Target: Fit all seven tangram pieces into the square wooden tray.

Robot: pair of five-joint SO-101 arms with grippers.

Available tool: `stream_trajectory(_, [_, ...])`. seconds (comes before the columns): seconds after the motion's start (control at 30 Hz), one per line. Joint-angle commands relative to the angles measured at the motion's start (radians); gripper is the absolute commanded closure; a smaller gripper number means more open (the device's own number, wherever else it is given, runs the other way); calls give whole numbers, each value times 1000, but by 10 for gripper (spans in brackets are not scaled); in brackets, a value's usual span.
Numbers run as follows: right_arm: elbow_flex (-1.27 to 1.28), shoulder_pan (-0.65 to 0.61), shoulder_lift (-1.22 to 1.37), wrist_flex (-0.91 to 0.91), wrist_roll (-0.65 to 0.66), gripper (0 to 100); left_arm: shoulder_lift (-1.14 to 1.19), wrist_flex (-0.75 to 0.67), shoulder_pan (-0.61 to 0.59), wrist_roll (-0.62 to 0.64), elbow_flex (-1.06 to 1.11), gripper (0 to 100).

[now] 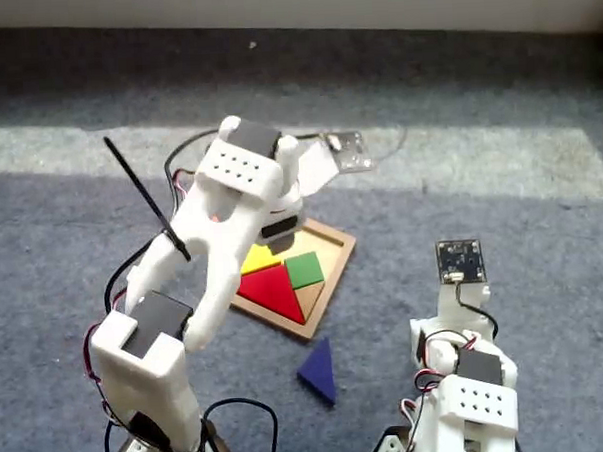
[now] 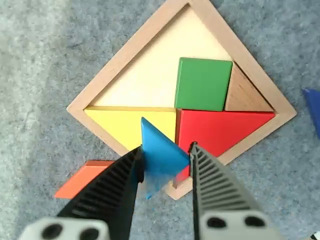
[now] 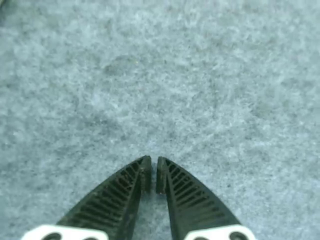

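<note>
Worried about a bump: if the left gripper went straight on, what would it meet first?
Likely the yellow piece or red piece in the tray, through the blue triangle the left gripper holds; depth unclear.

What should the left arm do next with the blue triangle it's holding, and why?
Probably shift the light blue triangle across to the bare section of the tray past the green square, then lower it. The left end effector grips it over the yellow piece and the red piece, where the floor is already filled.
</note>
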Motion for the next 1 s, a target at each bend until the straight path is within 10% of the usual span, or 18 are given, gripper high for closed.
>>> stream_trajectory(0.0, [-1, 12, -10, -18, 11, 964, -53, -158, 18, -95, 122, 887])
stream_trajectory(0.57, [-1, 12, -10, -21, 11, 964, -61, -525, 24, -164, 329, 748])
stream_trajectory(0.97, [1, 8, -10, -51, 12, 964, -94, -641, -71, 94, 288, 748])
